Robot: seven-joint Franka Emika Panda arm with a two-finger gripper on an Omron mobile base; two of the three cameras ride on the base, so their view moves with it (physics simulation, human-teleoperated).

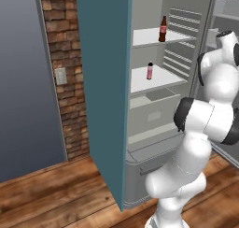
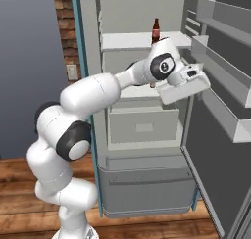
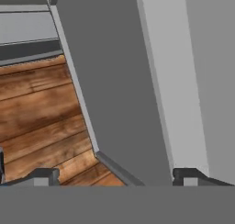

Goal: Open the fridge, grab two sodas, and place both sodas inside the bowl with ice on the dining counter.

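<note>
The fridge (image 1: 154, 115) stands open, with its right door (image 2: 215, 115) swung out. A dark cola soda (image 1: 163, 29) with a red label stands on the top white shelf, the same bottle (image 2: 156, 31) showing just behind my arm. A shorter pink-red soda (image 1: 150, 70) stands on the shelf below. My gripper (image 2: 190, 85) hangs beside the door's inner shelves, lower than the cola. In the hand view the gripper (image 3: 115, 177) is open and holds nothing, looking down along the grey door face. The bowl with ice and the dining counter are out of view.
A brick pillar (image 1: 63, 68) with a wall switch stands left of the fridge's teal side (image 1: 102, 82). Door shelves (image 2: 220, 61) jut out close to my hand. Drawers (image 2: 142, 125) fill the fridge's lower part. Wood floor (image 3: 41, 113) lies below.
</note>
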